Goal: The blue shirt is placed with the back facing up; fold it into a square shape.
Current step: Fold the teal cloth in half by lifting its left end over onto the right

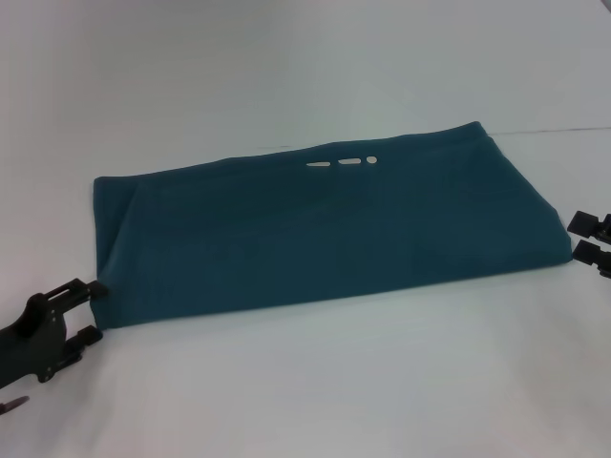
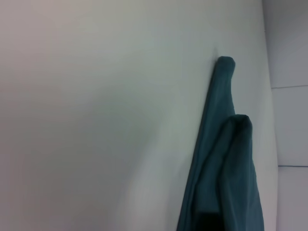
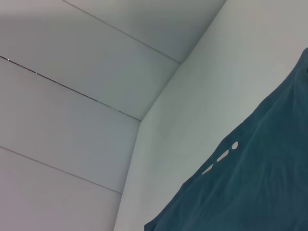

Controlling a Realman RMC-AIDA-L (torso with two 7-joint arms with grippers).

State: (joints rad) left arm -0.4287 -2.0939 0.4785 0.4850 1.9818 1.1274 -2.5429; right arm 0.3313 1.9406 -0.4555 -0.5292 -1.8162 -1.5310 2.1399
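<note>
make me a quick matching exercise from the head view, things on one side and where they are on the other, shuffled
Things:
1. blue shirt
2. left gripper
3. right gripper
4. white marks

Places:
A. at the shirt's near left corner
B. by the shirt's right edge
C. near the shirt's far edge
D. spread across the middle of the white table

Pairs: 1-D, 2-A, 3-B, 4-C

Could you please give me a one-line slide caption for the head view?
Blue shirt folded into a long band on the white table, left gripper and right gripper open at its ends.
</note>
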